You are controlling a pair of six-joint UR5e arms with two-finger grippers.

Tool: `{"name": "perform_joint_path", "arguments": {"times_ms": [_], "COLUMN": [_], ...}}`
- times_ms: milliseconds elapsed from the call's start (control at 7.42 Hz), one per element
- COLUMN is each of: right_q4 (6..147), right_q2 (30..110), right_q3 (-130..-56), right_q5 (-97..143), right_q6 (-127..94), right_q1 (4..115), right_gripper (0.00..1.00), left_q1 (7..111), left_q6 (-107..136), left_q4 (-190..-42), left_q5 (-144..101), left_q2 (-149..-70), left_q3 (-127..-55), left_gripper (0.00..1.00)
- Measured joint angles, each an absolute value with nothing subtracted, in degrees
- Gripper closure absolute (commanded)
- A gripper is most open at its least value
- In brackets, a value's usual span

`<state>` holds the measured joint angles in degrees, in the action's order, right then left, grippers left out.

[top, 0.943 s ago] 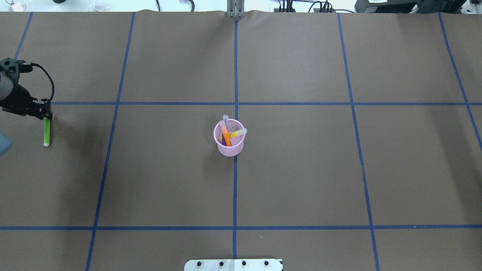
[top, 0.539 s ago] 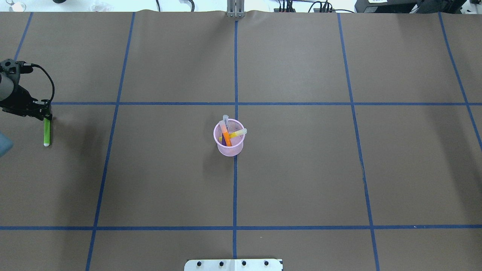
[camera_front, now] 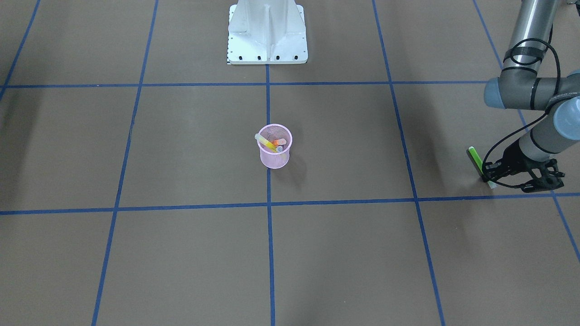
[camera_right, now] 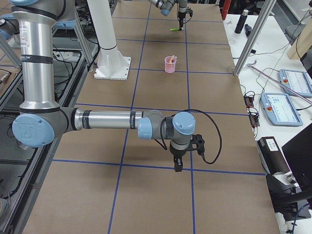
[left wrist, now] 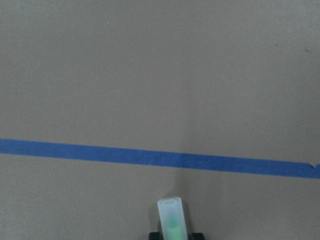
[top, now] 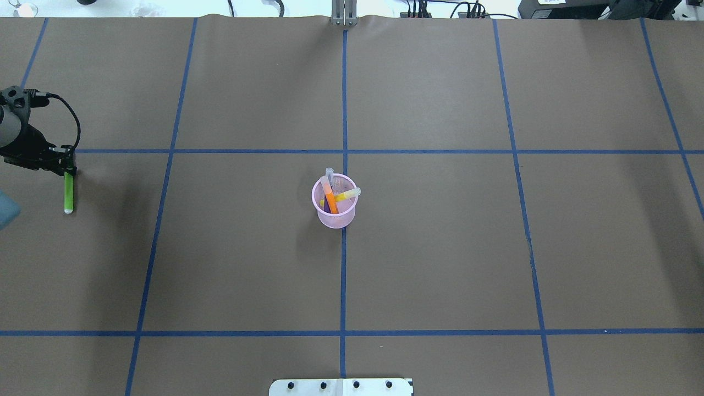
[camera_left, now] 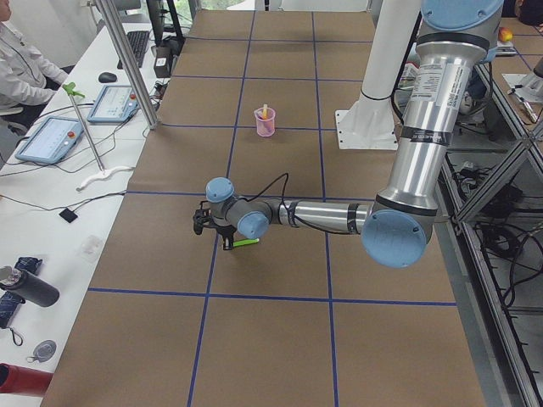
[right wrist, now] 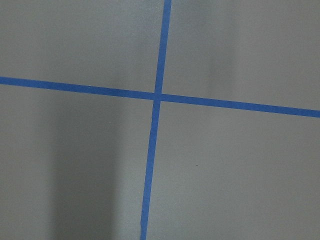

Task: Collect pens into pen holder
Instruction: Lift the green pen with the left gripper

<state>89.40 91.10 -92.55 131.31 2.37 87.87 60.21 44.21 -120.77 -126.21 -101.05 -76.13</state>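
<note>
A robotics lab. 2 industrial arms [camera_left: 424, 144] stand on a white bolted base [camera_front: 267, 31] on a table [top: 440, 247] covered in brown paper and gridded with blue tape [top: 344, 275]. In the left-end view, at 9 o'clock from the table, a white bench [camera_left: 51, 195] carries 2 teach pendants [camera_left: 51, 140] and loose cables [camera_left: 103, 176]. A person [camera_left: 21, 64] sits there, by aluminium frame posts [camera_left: 127, 64].

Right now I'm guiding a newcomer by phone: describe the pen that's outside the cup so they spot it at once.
Start at the brown table with its blue tape grid, then find the left gripper near its edge. In its jaws is the green pen, the only bright green one and the only pen not in the pink cup.
</note>
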Motion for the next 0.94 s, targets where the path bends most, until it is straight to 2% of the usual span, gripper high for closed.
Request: {"name": "perform_joint_path", "arguments": {"times_ms": [135,673,943], "right_q4": [89.4,89.5,89.6], "right_q2": [91.1,90.9,90.8], "right_q3": [-92.5,-92.5,-92.5], "right_q5": [131.3,131.3,131.3], "right_q6": [2.4,2.4,2.4], "right_q1": [87.9,87.9,87.9], "right_gripper": [0.00,0.00,0.00], "left_q1": [60.2,60.5,61.4], "left_q6": [44.2,44.1,43.7], "left_q4": [-120.8,-120.7,-120.9], "left_q5": [-126.2,-126.2,-126.3], "left_q2": [-101.4,-101.7,-101.9], "left_q3": [-75.9,-76.9,-82.6], "left_gripper": [1.00,1.00,1.00]}}
